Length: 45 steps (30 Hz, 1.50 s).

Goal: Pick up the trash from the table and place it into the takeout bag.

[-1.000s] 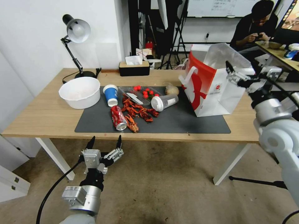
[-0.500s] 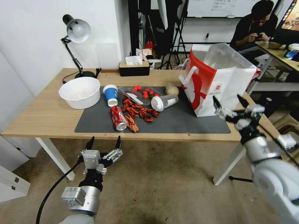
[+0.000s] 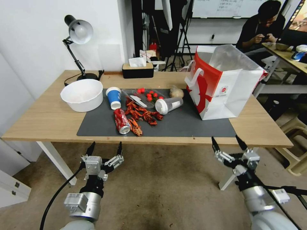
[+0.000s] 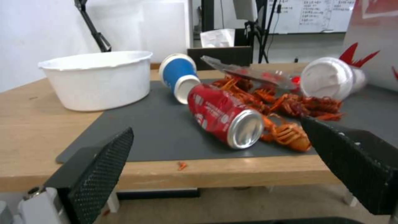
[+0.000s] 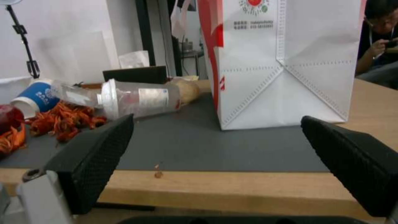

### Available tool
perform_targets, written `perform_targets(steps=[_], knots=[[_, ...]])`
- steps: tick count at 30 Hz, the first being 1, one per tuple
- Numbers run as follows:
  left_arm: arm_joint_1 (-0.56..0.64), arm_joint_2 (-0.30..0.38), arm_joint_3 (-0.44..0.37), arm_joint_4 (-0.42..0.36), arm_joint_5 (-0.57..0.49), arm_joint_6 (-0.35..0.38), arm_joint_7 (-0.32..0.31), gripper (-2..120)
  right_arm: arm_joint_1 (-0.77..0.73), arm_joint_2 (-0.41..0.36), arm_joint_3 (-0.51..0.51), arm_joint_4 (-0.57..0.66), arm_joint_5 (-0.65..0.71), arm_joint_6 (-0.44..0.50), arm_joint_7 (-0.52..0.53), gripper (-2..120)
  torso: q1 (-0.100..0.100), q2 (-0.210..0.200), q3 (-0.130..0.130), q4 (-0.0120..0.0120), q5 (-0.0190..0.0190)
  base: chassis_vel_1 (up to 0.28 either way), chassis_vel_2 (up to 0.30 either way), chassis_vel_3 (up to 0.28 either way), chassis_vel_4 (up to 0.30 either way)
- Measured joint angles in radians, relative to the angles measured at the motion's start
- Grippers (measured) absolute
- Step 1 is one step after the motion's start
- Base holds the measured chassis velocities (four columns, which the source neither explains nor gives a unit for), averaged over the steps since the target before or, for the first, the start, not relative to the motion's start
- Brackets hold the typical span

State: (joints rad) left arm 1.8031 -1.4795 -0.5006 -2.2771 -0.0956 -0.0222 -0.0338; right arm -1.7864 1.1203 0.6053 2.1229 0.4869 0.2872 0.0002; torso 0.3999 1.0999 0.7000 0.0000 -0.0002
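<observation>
Left gripper (image 3: 104,149): fingers spread wide, holding nothing, in front of the table (image 3: 48,121) edge, above table height.
Right gripper (image 3: 228,144): wide open, empty, in front of the edge, above table height.
Can (image 3: 122,120): on its side, just beyond the left gripper.
Bag (image 3: 224,86): upright, beyond the right gripper.

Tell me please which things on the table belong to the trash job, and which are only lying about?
Job: red soda can, blue paper cup, white-lidded grey cup, takeout bag, table. Left gripper and right gripper are open in front of the table's near edge, above table height.

Lying about: desk lamp, tissue box, large white bowl.
</observation>
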Motion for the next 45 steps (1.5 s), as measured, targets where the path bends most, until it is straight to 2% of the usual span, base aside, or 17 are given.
perform_targets(steps=[11,21,25,26,28,33,38,43,45], knots=[[0.011,-0.009,0.006,0.01,0.006,-0.006,0.0,100,-0.002,0.007,-0.017,-0.025,-0.013,-0.01,0.004,100,0.0,0.0,0.0,0.0,0.0002,0.0,0.0,0.0,0.0],[0.012,-0.015,0.006,0.013,0.005,-0.013,-0.003,100,0.023,-0.003,-0.036,0.008,-0.051,-0.098,0.054,100,0.0,0.0,0.0,-0.0001,0.0001,0.0,0.0,0.0,0.0],[0.012,-0.015,0.003,0.015,0.005,-0.02,-0.004,100,0.106,-0.012,-0.102,0.044,-0.086,-0.195,0.127,100,0.0,0.0,0.0,-0.0001,0.0001,0.0,0.0,0.0,0.0],[0.012,-0.015,0.003,0.015,0.005,-0.02,-0.004,100,0.106,-0.012,-0.102,0.044,-0.086,-0.195,0.127,100,0.0,0.0,0.0,-0.0001,0.0001,0.0,0.0,0.0,0.0],[0.012,-0.015,0.003,0.016,0.005,-0.021,-0.004,100,0.17,-0.013,-0.157,0.066,-0.105,-0.259,0.186,100,0.0,0.0,0.0,0.0001,0.0,0.0,0.0,0.0,0.0],[0.012,-0.015,0.002,0.016,0.005,-0.021,-0.005,100,0.238,-0.014,-0.208,0.078,-0.101,-0.313,0.225,100,0.0,0.0,0.0,0.0001,0.0001,0.0,0.0,0.0,0.0],[0.013,-0.014,-0.002,0.016,0.006,-0.022,-0.005,100,0.384,-0.029,-0.312,0.073,-0.055,-0.427,0.298,100,0.0,0.0,0.0,0.0001,0.0001,0.0,0.0,0.0,0.0],[0.013,-0.016,-0.005,0.016,0.007,-0.022,-0.005,100,0.453,-0.038,-0.353,0.045,-0.018,-0.456,0.317,100,0.0,0.0,0.0,-0.0001,0.0,0.0,0.0,0.0,0.0],[0.013,-0.019,-0.005,0.017,0.007,-0.022,-0.006,100,0.522,-0.041,-0.395,0.009,0.031,-0.473,0.344,100,0.0,0.0,0.0,-0.0001,0.0002,0.0,0.0,0.0,0.0]])
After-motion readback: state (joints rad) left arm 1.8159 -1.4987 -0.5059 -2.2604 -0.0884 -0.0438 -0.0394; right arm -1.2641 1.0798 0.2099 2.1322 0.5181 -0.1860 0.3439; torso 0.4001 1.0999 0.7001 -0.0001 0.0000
